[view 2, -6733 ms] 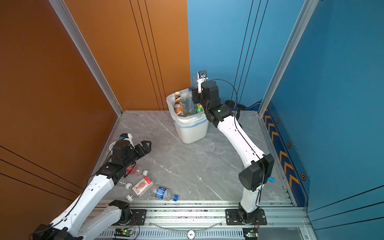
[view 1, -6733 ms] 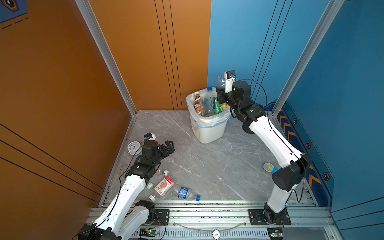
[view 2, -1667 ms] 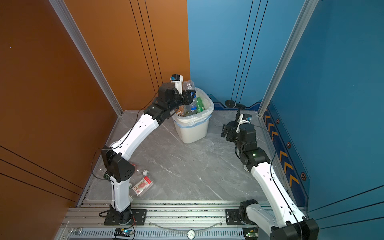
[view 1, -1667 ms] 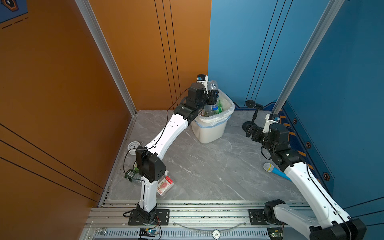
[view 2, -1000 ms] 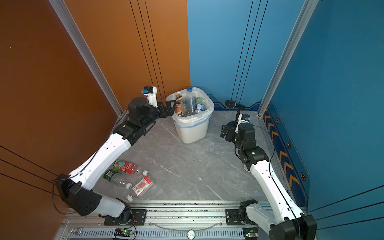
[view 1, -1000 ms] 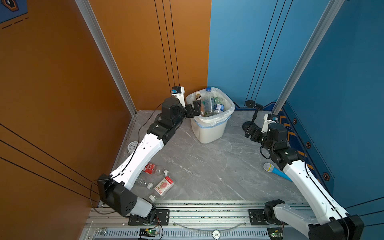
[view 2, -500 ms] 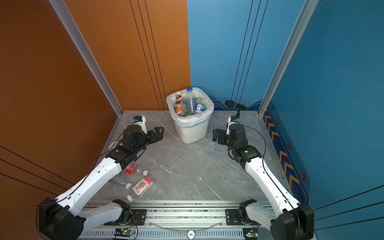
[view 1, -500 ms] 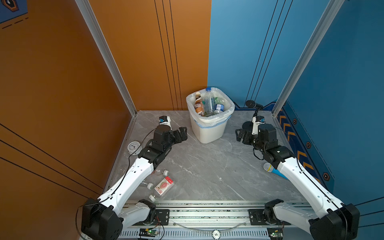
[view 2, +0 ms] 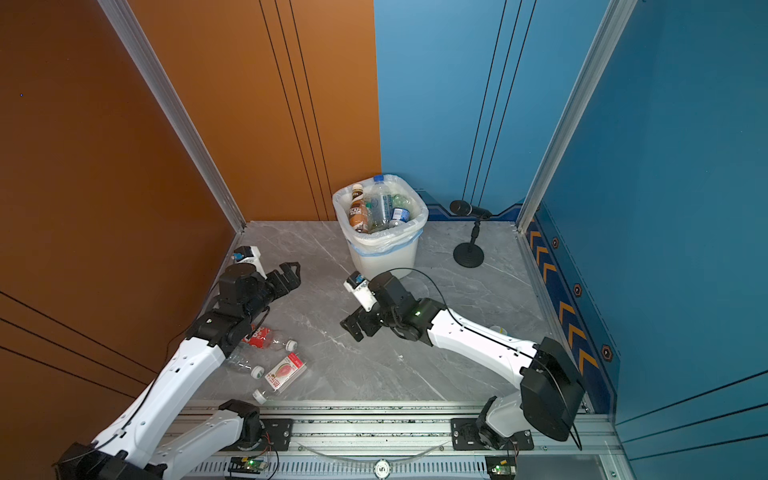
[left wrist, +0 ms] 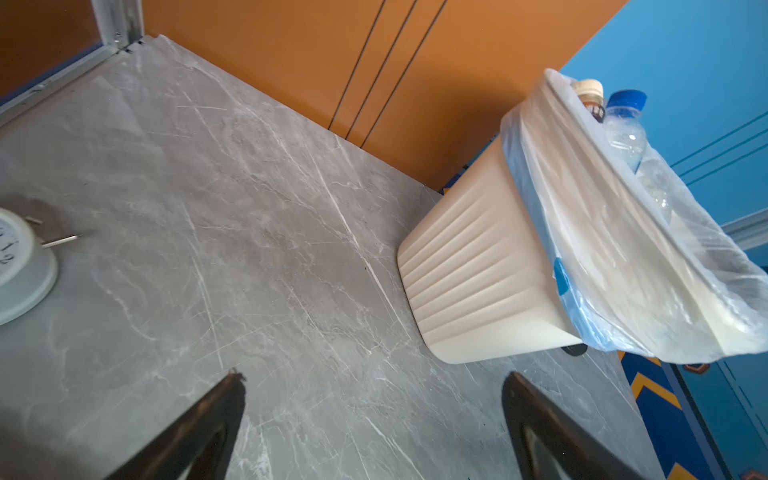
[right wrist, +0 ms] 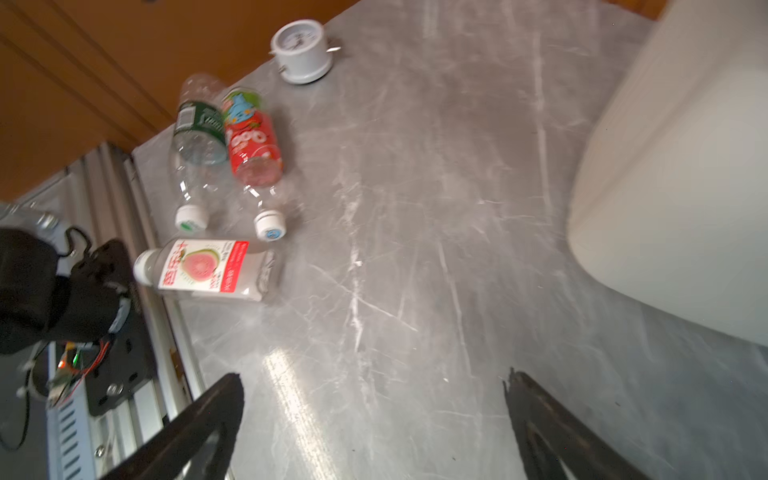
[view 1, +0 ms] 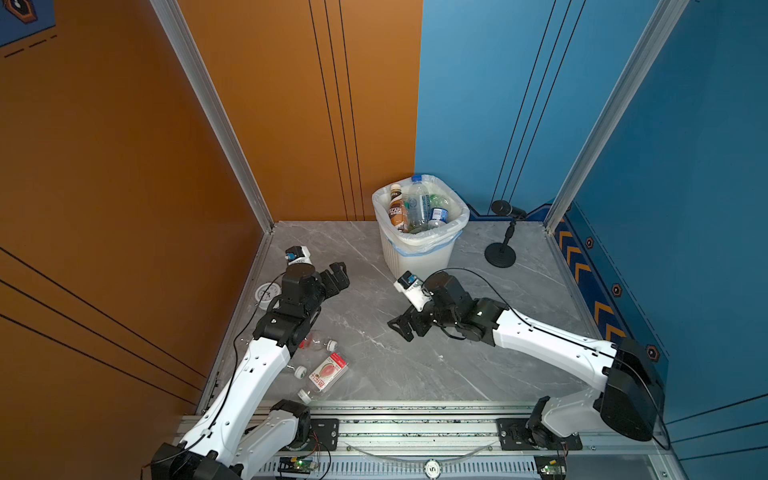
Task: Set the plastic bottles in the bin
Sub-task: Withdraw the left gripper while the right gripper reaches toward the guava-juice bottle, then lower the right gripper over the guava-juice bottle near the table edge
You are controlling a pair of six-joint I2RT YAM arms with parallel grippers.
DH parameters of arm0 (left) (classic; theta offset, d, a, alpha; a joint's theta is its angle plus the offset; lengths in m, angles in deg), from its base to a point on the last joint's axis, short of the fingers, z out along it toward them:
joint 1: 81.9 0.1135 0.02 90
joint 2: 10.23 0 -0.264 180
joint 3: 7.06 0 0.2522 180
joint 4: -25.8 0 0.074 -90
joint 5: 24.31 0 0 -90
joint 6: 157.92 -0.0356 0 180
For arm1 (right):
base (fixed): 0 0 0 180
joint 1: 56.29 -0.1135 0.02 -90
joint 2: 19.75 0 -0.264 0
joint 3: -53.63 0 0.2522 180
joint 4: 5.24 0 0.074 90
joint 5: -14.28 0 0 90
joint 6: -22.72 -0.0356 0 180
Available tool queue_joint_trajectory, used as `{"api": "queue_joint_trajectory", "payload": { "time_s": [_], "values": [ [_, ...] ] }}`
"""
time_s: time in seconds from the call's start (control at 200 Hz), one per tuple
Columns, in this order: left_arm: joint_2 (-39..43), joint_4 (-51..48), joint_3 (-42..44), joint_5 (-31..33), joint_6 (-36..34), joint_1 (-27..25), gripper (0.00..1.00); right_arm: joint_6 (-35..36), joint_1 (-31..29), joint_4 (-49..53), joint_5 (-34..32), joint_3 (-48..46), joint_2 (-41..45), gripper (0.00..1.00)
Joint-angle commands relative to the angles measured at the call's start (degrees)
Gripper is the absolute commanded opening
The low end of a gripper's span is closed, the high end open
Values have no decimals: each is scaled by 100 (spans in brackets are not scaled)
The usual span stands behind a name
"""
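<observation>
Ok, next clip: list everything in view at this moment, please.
bin: one, white, clear-lined, back centre.
bottles in bin: several, brown, clear, green, standing inside.
guava-label bottle: one, clear, lying front left.
red-label bottle: one, clear, lying behind it.
green-label bottle: one, clear, alongside the red one.
alarm clock: one, white, left edge.
microphone stand: one, black, right of bin.
table: one, grey marbled.
left end effector: one, black, open, empty, near clock.
right end effector: one, black, open, empty, table centre.

Back centre: white ribbed plastic bin [view 1: 419, 259], plastic bottles [view 1: 417, 205] inside; black microphone stand [view 1: 500, 254] right of it. Front left: 3 clear plastic bottles [view 2: 284, 372] lying, small white round clock [view 1: 262, 293] behind them.
</observation>
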State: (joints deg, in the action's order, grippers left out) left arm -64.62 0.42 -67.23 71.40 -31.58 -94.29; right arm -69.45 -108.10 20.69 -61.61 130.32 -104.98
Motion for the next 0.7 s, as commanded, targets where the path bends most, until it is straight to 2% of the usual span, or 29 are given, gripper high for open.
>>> {"api": "queue_joint_trajectory", "payload": {
  "time_s": [0.0, 0.135, 0.34, 0.691],
  "values": [
    [212, -168, 177, -215, 126, 233, 98, 1116, -198, -144, 1009, 409, -391, 100],
    [321, -202, 264, -470, 205, 556, 98, 2035, -568, 244, 878, 1096, -1001, 100],
    [438, -237, 312, -806, 295, 1026, 98, 2423, -805, 544, 860, 1937, -1891, 100],
    [421, -174, 369, -1510, 413, 1941, 98, 3473, -1398, 1462, 902, 2847, -2806, 99]
  ]
}}
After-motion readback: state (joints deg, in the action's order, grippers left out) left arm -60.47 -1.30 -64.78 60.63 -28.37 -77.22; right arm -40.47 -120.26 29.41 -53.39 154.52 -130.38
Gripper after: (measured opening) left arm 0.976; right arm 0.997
